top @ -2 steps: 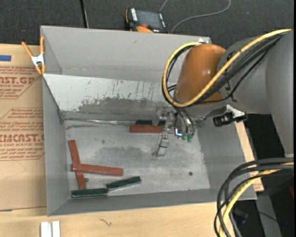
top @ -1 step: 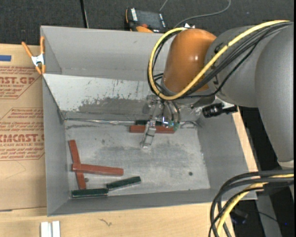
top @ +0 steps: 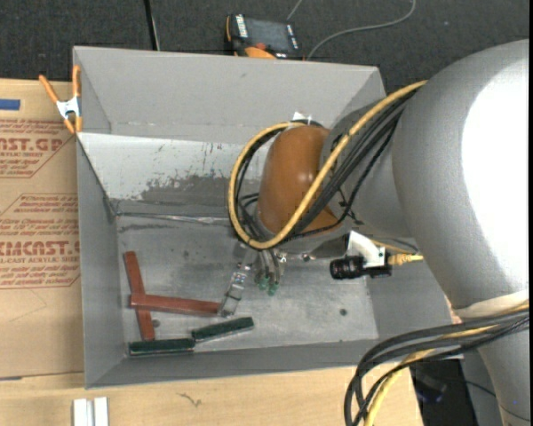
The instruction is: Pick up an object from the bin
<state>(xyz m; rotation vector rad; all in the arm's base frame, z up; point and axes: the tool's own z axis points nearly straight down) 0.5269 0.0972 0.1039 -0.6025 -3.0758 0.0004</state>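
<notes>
Gripper [top: 247, 282] is low over the bin [top: 222, 87] floor, mid-frame, and I cannot tell whether it is wide or narrow. Its tip is just beside the right end of a flat red-brown stick [top: 178, 304], which crosses a second red-brown stick [top: 135, 278] at lower left. Two dark green sticks [top: 222, 328] lie below.

I am wearing a glossy orange-brown cover [top: 289, 180] at my wrist, with yellow and black cables [top: 234, 198] looping around it. The grey bin [top: 160, 87] is showing dark scuffed streaks on its back wall. Two reddish-brown bars [top: 176, 305] and two dark green bars [top: 222, 328] are lying on its dull grey floor.
</notes>
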